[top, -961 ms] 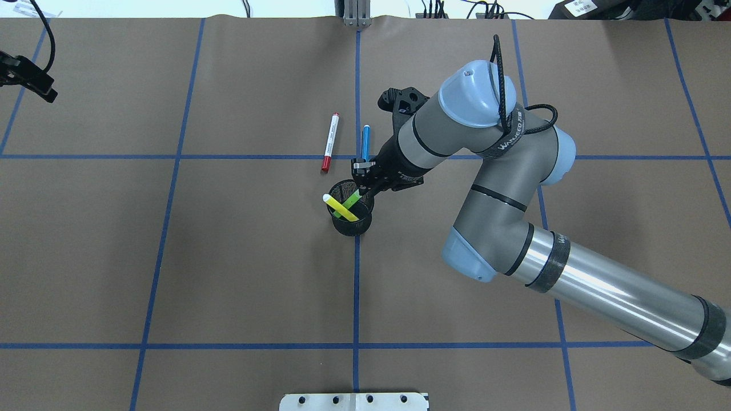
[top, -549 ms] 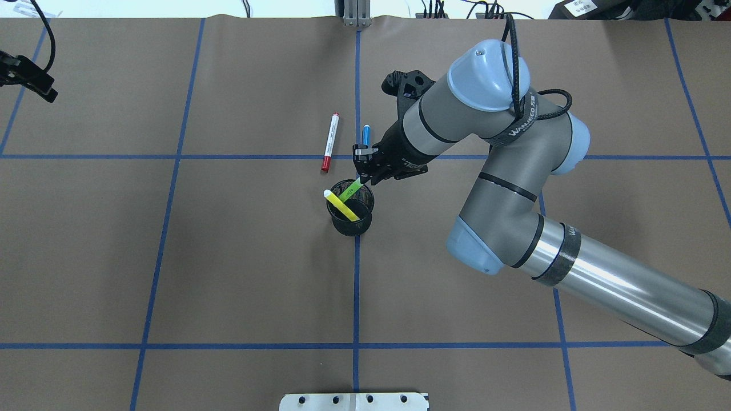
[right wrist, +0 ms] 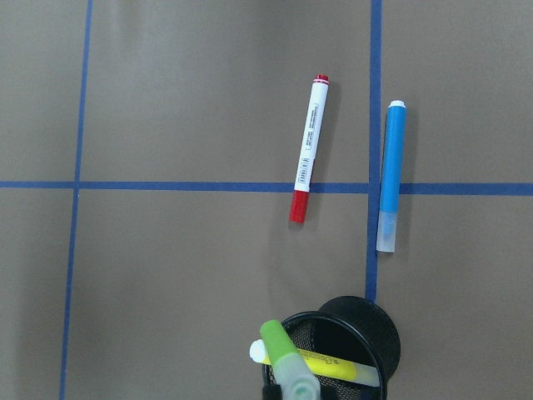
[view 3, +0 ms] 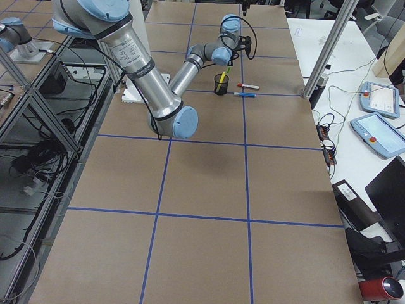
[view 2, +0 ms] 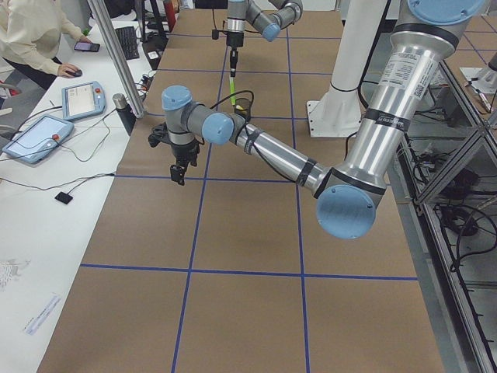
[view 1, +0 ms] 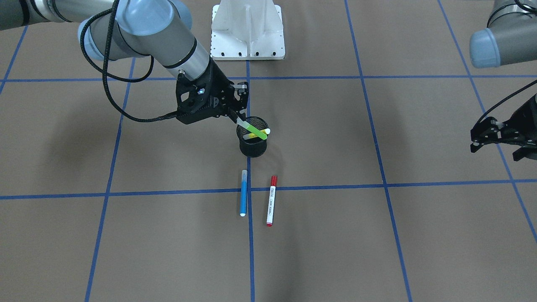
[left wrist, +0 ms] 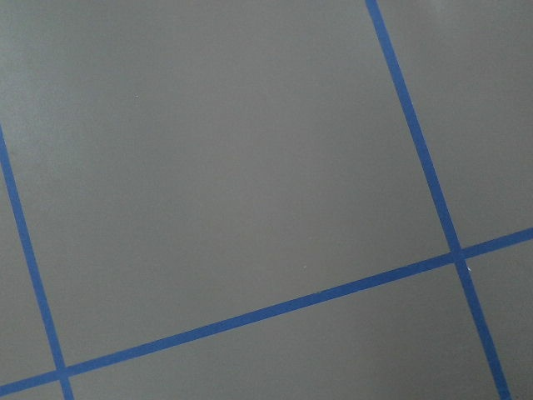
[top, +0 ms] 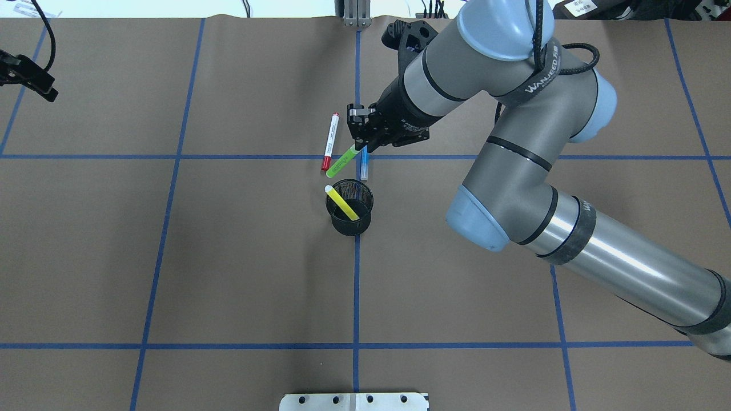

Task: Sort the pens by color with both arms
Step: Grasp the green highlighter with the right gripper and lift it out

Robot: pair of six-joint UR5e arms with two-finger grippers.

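The right hand (top: 360,147) pinches the green pen (top: 342,161) at its cap end, holding it tilted above the black mesh cup (top: 351,229), apparently clear of the rim. With so little held, the pen may swing, slip or shed its cap and drop onto the blue pen (view 1: 243,193) and red-capped pen (view 1: 272,200) lying on the worktop (top: 228,257). The pen is slim and bright green, its cap translucent. The yellow pen (top: 341,202) leans in the cup. The left hand (view 1: 496,149) is open and empty above the worktop.
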